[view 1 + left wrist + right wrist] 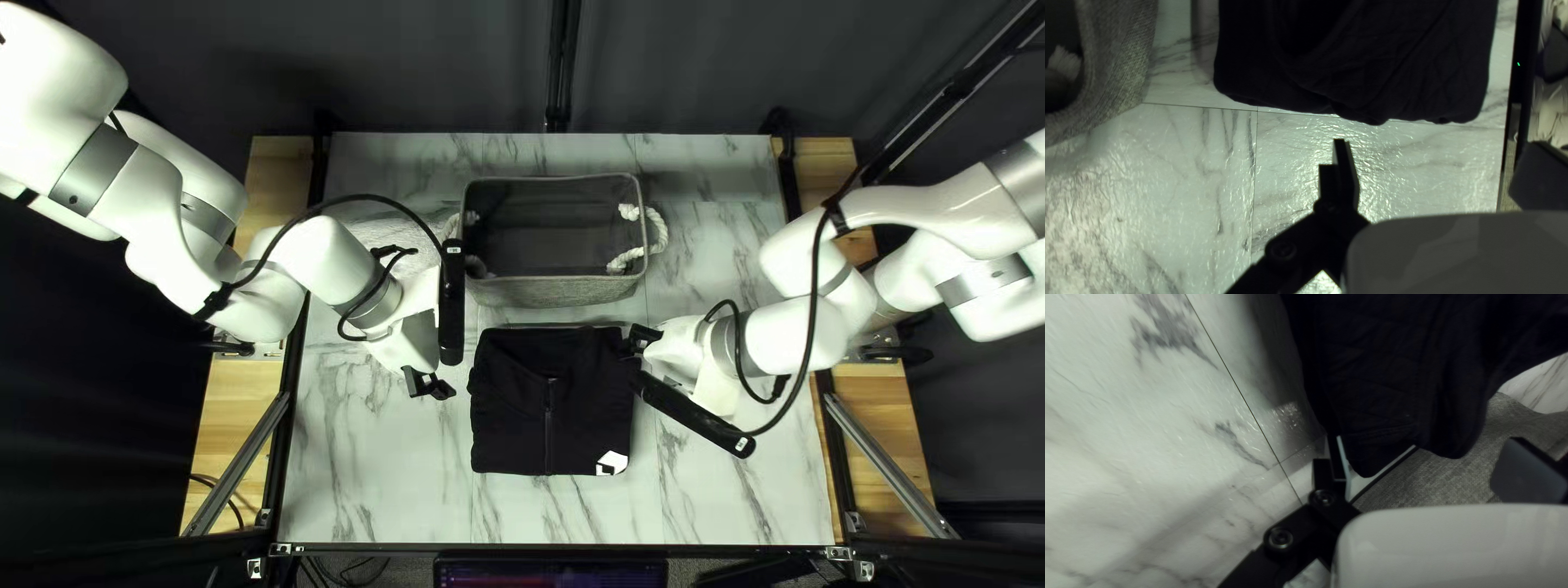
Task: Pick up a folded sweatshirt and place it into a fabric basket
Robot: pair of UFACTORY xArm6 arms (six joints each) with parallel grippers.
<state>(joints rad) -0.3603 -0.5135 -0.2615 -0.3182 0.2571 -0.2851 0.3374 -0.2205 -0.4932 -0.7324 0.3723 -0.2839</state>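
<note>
Sweatshirt on table, in front of basket; both grippers spread.

Sweatshirt [523,425]: black, folded, lying between the two arms, just beside the basket [555,292] on its near side. Zip [549,419] runs from mid-garment toward the table's near edge; collar end faces the basket. White patch [613,463] at the near right corner in the top left view. Outline close to square, so long axis hard to call; sides run roughly near to far. Collar folds are black on black, poorly resolved.

Left gripper [429,384]: fingers wide apart, near the sweatshirt's left side in the top left view. In its wrist view one finger shows fully; the other is partly covered by the mount.

Right gripper [640,355]: fingers wide apart at the sweatshirt's far right corner in the top left view. Its wrist view shows cloth between them, not pinched; second finger partly covered. Contact with the nearer finger cannot be told.

Basket: grey; right rope handle [656,240] visible, left one partly hidden behind left arm. Sweatshirt hides part of its wall in the right wrist view.
</note>
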